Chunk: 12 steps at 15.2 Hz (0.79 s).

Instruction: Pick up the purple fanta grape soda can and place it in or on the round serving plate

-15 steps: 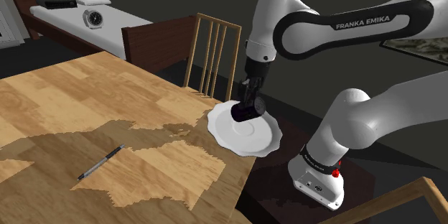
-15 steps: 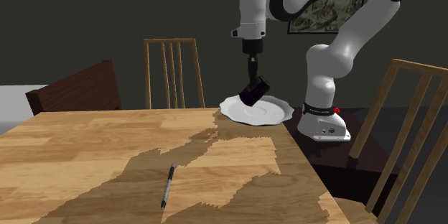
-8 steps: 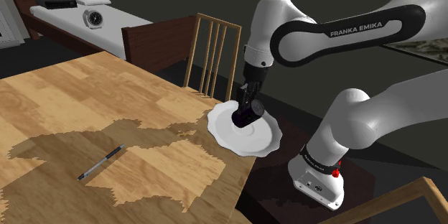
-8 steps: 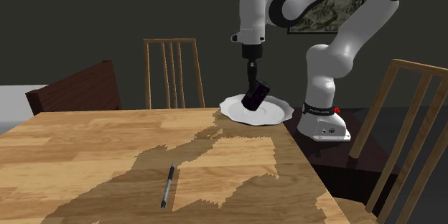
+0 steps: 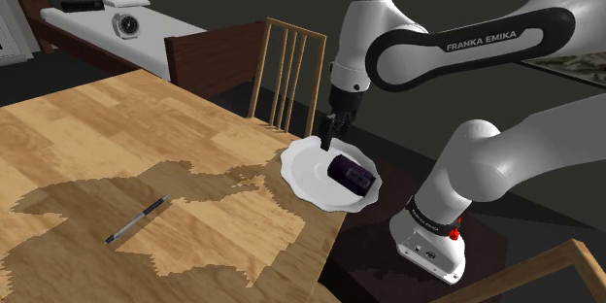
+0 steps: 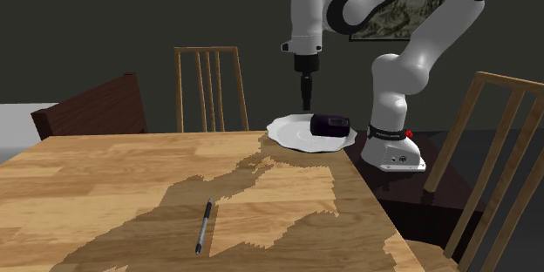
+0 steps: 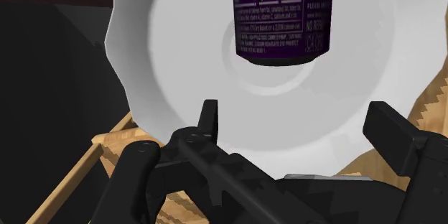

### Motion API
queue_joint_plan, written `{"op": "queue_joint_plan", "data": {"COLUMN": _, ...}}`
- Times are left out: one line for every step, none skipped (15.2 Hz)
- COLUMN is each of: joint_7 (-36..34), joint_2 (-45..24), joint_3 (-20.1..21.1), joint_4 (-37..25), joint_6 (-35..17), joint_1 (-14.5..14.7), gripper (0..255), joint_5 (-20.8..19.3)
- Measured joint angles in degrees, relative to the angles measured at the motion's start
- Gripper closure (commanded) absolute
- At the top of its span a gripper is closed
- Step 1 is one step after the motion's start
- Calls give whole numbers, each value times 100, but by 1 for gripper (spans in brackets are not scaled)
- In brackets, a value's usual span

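Backing the gripper away cleanly is, as we judge it, the step in hand, because the purple can already lies on its side on the white plate. In the shoulder view the can rests toward 3 o'clock of the plate's middle, and the gripper hangs above it at about 11 o'clock, apart from it. The second exterior view agrees: the gripper stands over the plate at 10 o'clock of the can, with a gap between them.

From the wrist view we see the gripper spread wide. Its 2 fingers are well apart with nothing between them, and the can lies beyond them on the plate, its printed label facing up.

To do this well, we would rise straight up before swinging anywhere. A can on its side rolls easily, so 1 sideways brush from a finger could send it toward the scalloped rim. The plate sits at the edge of the wooden tabletop, which leaves little margin. We would keep the fingers wide on the way up and clear the chair at 12 o'clock of the plate. The pen, well away at 8 o'clock, is no concern.
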<state>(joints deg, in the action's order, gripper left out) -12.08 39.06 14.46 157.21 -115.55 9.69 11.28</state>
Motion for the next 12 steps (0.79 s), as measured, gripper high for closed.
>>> {"op": "queue_joint_plan", "data": {"joint_7": -2, "joint_2": -8, "joint_3": 2, "joint_4": -6, "joint_6": -2, "joint_1": -1, "gripper": 0, "joint_5": 0}}
{"op": "queue_joint_plan", "data": {"joint_7": -14, "joint_2": -6, "joint_3": 0, "joint_4": -84, "joint_6": 75, "joint_1": -3, "gripper": 0, "joint_5": -8}}
{"op": "queue_joint_plan", "data": {"joint_7": 3, "joint_2": 60, "joint_3": -43, "joint_4": -191, "joint_6": 240, "joint_1": -21, "gripper": 0, "joint_5": -42}}
{"op": "queue_joint_plan", "data": {"joint_7": 7, "joint_2": 123, "joint_3": -86, "joint_4": -361, "joint_6": 471, "joint_1": -39, "gripper": 0, "joint_5": -80}}
{"op": "queue_joint_plan", "data": {"joint_7": -6, "joint_2": 185, "joint_3": -105, "joint_4": -482, "joint_6": 657, "joint_1": -38, "gripper": 0, "joint_5": -93}}
{"op": "queue_joint_plan", "data": {"joint_7": -4, "joint_2": 178, "joint_3": -117, "joint_4": -549, "joint_6": 720, "joint_1": -47, "gripper": 0, "joint_5": -108}}
{"op": "queue_joint_plan", "data": {"joint_7": -12, "joint_2": 178, "joint_3": -118, "joint_4": -594, "joint_6": 768, "joint_1": -48, "gripper": 0, "joint_5": -111}}
{"op": "queue_joint_plan", "data": {"joint_7": -14, "joint_2": 177, "joint_3": -118, "joint_4": -611, "joint_6": 784, "joint_1": -48, "gripper": 0, "joint_5": -113}}
{"op": "queue_joint_plan", "data": {"joint_7": -18, "joint_2": 174, "joint_3": -116, "joint_4": -622, "joint_6": 794, "joint_1": -48, "gripper": 0, "joint_5": -113}}
{"op": "queue_joint_plan", "data": {"joint_7": -19, "joint_2": 175, "joint_3": -117, "joint_4": -628, "joint_6": 801, "joint_1": -48, "gripper": 0, "joint_5": -113}}
{"op": "queue_joint_plan", "data": {"joint_7": -19, "joint_2": 176, "joint_3": -117, "joint_4": -630, "joint_6": 804, "joint_1": -48, "gripper": 0, "joint_5": -114}}
{"op": "queue_joint_plan", "data": {"joint_7": -19, "joint_2": 176, "joint_3": -117, "joint_4": -632, "joint_6": 806, "joint_1": -48, "gripper": 0, "joint_5": -114}}
